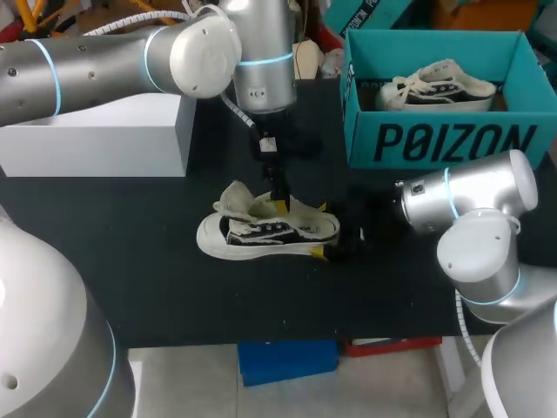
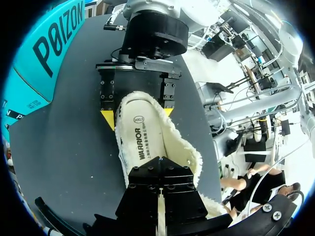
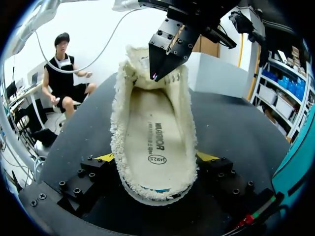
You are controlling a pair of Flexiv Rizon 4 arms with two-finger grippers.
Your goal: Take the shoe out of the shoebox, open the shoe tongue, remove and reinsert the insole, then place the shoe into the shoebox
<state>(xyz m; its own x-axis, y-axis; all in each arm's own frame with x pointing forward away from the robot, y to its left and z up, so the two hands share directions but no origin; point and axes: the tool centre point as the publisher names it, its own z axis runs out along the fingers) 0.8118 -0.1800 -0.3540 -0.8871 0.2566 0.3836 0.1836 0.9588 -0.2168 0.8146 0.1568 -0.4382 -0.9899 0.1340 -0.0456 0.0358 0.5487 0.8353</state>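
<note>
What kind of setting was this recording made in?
Probably a robotics lab bench set up for manipulation trials: the left arm and right arm reach over a black table, with a shoe between them and a teal shoebox nearby.

Shoe (image 1: 265,231) lies mid-worktop (image 1: 130,261), toe at 9 o'clock, heel at 3, where the right pincer (image 1: 320,231) clamps it from both sides. Left pincer (image 1: 278,198) hangs right over its middle. Shoebox (image 1: 435,139) sits at 1 o'clock with a second shoe (image 1: 435,87) inside. There's another box (image 1: 104,135) at 10 o'clock.
</note>
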